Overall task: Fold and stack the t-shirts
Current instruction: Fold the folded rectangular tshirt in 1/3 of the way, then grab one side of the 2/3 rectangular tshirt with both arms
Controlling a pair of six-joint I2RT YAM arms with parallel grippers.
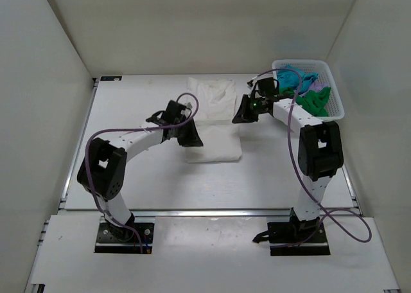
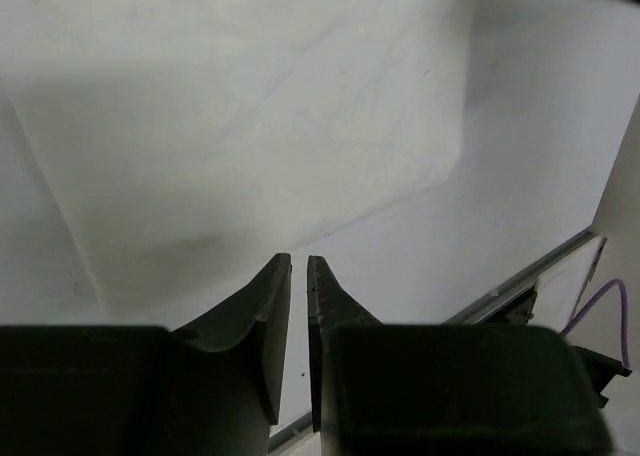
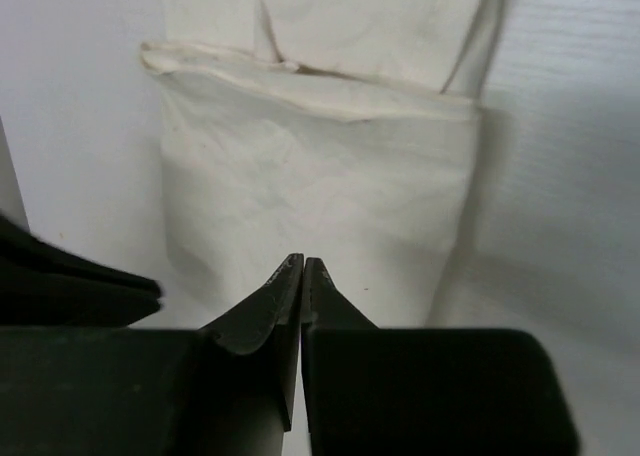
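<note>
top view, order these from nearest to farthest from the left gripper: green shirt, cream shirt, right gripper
1. cream shirt: mid-table, right beside the left gripper
2. right gripper: across the shirt, by its right edge
3. green shirt: in the basket at the far right corner

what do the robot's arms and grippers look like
Left arm and right arm: white links, chunky black joints, a purple cable looped along each. Left gripper and right gripper: black, two curved tapering fingers. Green light at the right wrist.
</note>
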